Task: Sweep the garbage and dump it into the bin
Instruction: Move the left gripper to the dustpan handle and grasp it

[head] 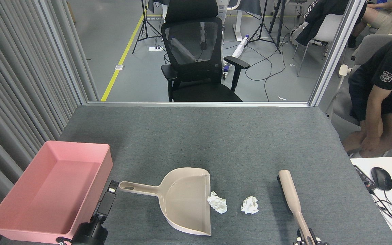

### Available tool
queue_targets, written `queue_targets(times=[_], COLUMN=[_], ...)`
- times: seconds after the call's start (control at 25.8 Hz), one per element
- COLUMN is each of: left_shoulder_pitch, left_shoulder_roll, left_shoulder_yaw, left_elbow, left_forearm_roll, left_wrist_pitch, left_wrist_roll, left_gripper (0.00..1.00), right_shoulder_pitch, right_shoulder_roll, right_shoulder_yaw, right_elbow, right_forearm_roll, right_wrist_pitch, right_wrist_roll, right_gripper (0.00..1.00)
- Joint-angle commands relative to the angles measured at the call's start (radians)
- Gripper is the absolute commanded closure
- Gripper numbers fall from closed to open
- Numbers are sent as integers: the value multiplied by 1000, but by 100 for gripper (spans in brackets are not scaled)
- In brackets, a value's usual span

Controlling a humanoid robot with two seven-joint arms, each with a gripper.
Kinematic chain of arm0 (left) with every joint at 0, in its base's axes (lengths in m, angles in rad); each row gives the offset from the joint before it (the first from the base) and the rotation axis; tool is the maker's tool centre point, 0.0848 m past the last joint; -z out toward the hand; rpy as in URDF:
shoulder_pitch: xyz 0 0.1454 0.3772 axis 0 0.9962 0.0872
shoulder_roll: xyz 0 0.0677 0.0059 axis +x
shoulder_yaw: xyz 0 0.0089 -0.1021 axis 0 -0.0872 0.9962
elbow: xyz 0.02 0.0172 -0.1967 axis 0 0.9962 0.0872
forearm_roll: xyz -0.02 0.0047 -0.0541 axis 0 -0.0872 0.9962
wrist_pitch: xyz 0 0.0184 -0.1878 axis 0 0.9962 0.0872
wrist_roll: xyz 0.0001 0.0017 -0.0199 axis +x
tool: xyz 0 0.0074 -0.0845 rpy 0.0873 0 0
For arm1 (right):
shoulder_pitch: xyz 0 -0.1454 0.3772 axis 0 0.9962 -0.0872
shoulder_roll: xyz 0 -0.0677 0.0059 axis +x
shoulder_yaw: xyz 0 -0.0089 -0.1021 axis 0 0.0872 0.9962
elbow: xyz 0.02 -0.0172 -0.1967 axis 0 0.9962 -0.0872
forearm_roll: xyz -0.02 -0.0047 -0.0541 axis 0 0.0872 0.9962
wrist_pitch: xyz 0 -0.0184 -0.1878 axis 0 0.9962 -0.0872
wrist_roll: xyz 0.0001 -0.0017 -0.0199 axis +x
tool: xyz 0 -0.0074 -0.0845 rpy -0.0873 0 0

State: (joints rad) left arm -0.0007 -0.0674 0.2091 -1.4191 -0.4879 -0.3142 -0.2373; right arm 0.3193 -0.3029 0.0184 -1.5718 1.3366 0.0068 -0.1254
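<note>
So the two tissue balls sit low in the frame, right of centre: one (217,202) is touching or almost touching the dustpan's (185,200) open lip, the other (249,205) lies a bit further right, between the pan and the brush (290,194). The pink bin (80,149) is at lower left, empty as far as I can see.

The right gripper (306,238) is clamped on the brush handle at the very bottom edge. The left gripper (111,187) is just beside the tip of the pan handle, not on it; can't tell if it's spread or closed, it's a dark sliver from here.

Where I think it goes wrong: nobody's holding the pan. If the brush pushes now, the light pan probably just slides left on the felt with the paper. Tissue that light could also hop over the lip or squirt around the bristles. And gripping the handle by its tip might let the pan sag on the way to the bin.
</note>
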Motion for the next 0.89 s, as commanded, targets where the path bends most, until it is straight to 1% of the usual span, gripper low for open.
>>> queue_targets(times=[0.0, 0.23, 0.43, 0.54, 0.66, 0.85], left_shoulder_pitch=[1, 2, 1, -1, -19, -93], left_shoulder_roll=[-8, -26, -28, -29, -32, -32], left_shoulder_yaw=[0, -2, -50, -74, -80, -77], left_elbow=[11, 65, 121, 132, 152, 226], left_forearm_roll=[-1, -6, -4, -4, -4, -1], left_wrist_pitch=[0, -19, -32, -37, -29, -26], left_wrist_roll=[-2, 15, 15, 15, 9, 10], left_gripper=[1, 1, 1, 1, 1, 2], right_shoulder_pitch=[3, 10, 32, 47, 49, 49], right_shoulder_roll=[-1, 11, 22, 22, 22, 24], right_shoulder_yaw=[0, -2, -2, -6, -11, -12], right_elbow=[-4, -14, -28, -45, -45, -45], right_forearm_roll=[-2, -5, -7, -8, -7, -10], right_wrist_pitch=[-2, -25, -30, -34, -34, -38], right_wrist_roll=[-7, -13, -14, -14, -25, -30], right_gripper=[83, 84, 83, 83, 83, 83])
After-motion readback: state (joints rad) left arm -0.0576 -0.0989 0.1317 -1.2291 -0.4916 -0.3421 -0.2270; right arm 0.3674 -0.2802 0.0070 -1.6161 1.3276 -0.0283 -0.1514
